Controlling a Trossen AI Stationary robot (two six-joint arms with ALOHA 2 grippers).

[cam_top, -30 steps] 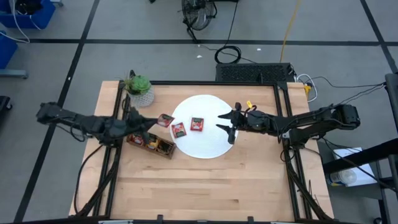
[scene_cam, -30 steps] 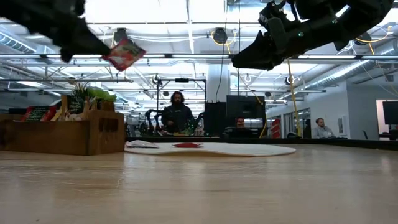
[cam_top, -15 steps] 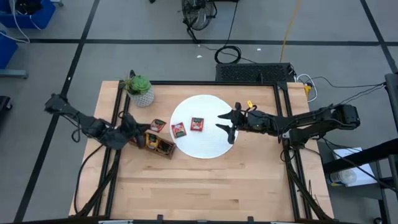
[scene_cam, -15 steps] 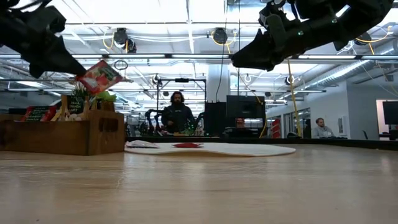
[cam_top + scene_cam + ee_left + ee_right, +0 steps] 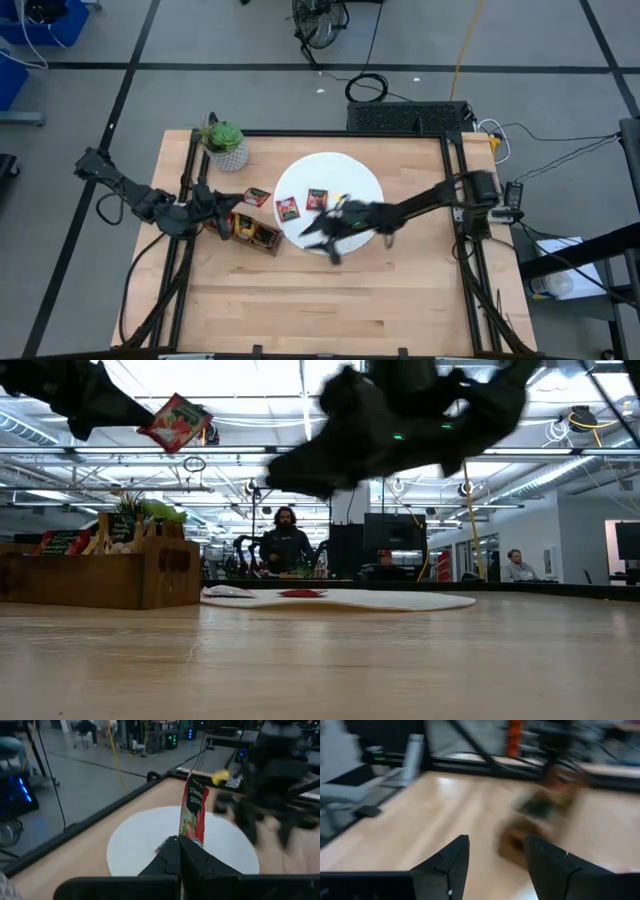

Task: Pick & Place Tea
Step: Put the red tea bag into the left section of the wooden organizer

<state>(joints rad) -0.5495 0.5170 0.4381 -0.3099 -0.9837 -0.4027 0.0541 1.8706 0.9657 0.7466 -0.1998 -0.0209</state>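
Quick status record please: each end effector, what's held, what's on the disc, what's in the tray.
left end effector: shut on a red sachet, above the tray's end nearest the disc
right end effector: open, empty, over the disc's near edge
disc: two red sachets lying flat
tray: holds sachets, count unclear
plant: at the table's far left corner
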